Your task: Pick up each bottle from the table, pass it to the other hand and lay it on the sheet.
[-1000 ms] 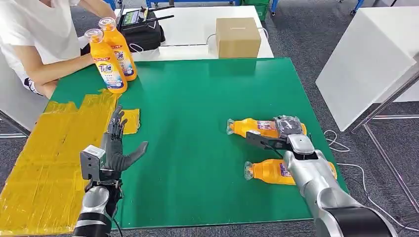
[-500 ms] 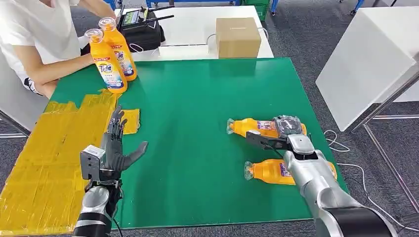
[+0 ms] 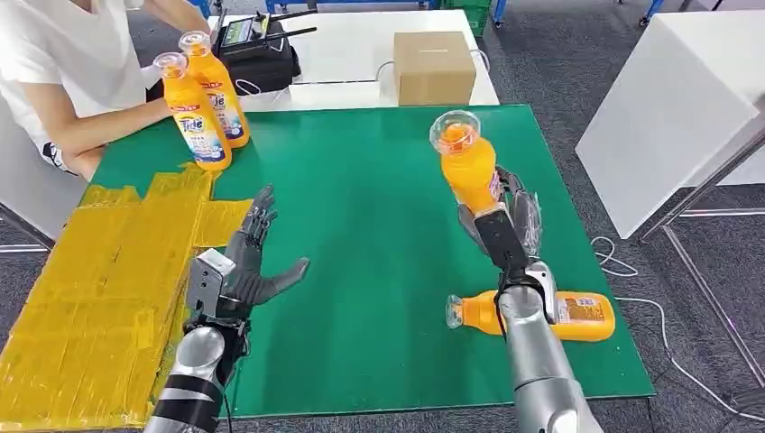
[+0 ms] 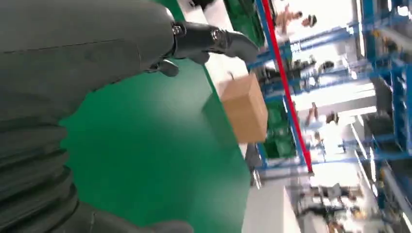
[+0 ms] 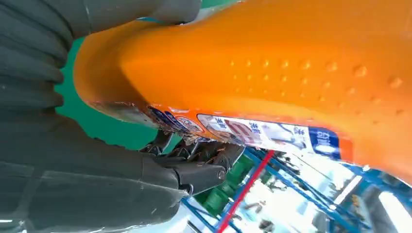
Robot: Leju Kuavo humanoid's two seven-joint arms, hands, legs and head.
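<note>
Green matting [image 3: 361, 198] is covering the table, with the yellow sheet [image 3: 99, 280] lying bare at frame left. Right of centre, the right hand [image 3: 505, 225] is gripping a raised bottle [image 3: 467, 162]; the left hand [image 3: 248, 266] is waiting, fingers spread, holding nothing. Another bottle [image 3: 541, 314] is lying at lower right, two upright bottles [image 3: 203, 99] are standing beside a person's arm [image 3: 108, 126] at upper left. Nothing is blocking the handover.

Open green mat [image 3: 361, 234] between hands

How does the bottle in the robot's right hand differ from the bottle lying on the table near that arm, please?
The held bottle is off the table, cap end raised toward the camera, gripped by the right hand; the lying bottle rests on its side on the green table, untouched, its label showing. Both are orange with clear caps.
</note>
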